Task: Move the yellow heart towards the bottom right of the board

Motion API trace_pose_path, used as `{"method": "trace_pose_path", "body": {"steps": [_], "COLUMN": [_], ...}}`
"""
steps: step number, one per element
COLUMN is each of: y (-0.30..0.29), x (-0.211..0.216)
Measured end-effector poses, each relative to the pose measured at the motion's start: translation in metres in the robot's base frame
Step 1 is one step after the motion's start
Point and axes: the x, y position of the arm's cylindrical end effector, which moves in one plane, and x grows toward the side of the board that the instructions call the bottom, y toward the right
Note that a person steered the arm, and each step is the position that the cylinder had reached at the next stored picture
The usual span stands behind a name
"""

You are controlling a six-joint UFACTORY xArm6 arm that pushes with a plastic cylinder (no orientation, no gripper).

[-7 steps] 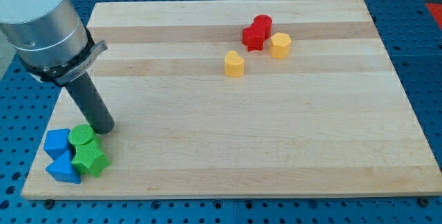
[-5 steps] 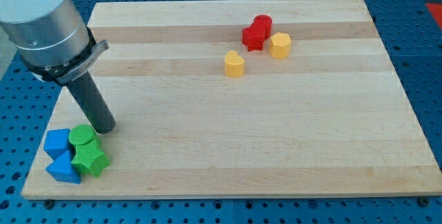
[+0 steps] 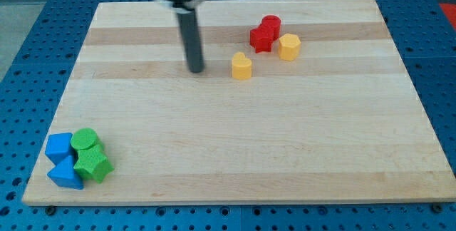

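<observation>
- No text, label, brand, number or sign can be read anywhere in the camera view.
- The blocks and the wooden table (image 3: 235, 138) carry no markings.
- The dark rod bears no lettering.

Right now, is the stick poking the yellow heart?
Apart. The camera view shows bare wood between my tip and the yellow heart, which sits to its right.

The rod's tip (image 3: 196, 70) sits on the board (image 3: 285, 145) near the yellow heart (image 3: 242, 66), at its nine o'clock. Two red blocks (image 3: 265, 33) and a yellow hexagon (image 3: 288, 46) cluster at the heart's one o'clock.
</observation>
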Motion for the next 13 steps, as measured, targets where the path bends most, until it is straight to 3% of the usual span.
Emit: {"method": "trace_pose_path", "body": {"steps": [1, 3, 4, 6, 8, 9, 10, 11, 13], "y": [0.08, 0.117, 0.138, 0.189, 0.189, 0.197, 0.198, 0.171, 0.141], "x": [0.0, -0.021, -0.003, 0.079, 0.098, 0.134, 0.127, 0.112, 0.151]}}
